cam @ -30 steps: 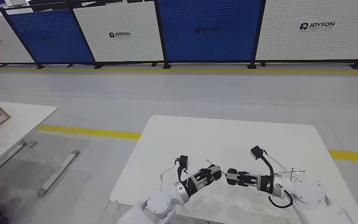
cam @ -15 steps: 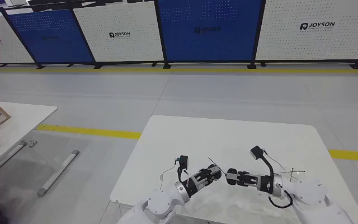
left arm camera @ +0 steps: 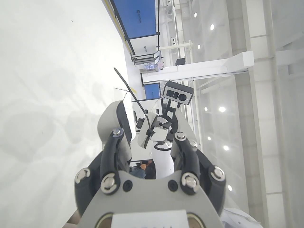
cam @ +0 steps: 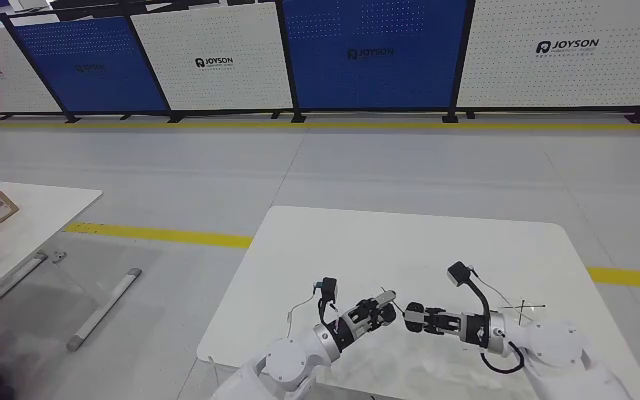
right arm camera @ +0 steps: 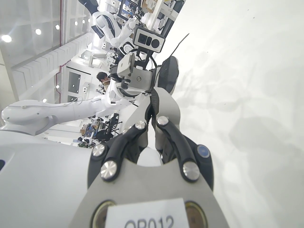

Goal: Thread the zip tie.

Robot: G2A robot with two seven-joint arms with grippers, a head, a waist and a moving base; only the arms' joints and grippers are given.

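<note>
Left wrist view: we see the left jaws standing wide apart with nothing in them, one dark pad [left arm camera: 124, 119] on one side and the other finger opposite. Just beyond their tips, the right jaws are pressed together on the zip tie [left arm camera: 132, 94], pinching it near one end. The rest of the thin black strip runs free, slanting away from the right jaws, past that left pad and out over the worktop [left arm camera: 47, 72]. We cannot tell whether the strip already lies between the left fingers or just in front of them.

We judge this to be the handover before the threading proper. One end is held and the free tail is not yet taken. The tie's head is too small for us to make out. The next move calls for the left jaws to close on the tail close to the right jaws' pinch, where the springy strip will wander least. It needs fine alignment.

In the top view both forearms are held well above the near part of the worktop, aimed at each other with the jaws almost tip to tip. Other thin strips [cam: 522, 304] lie beside the right forearm, well behind the right jaws.
</note>
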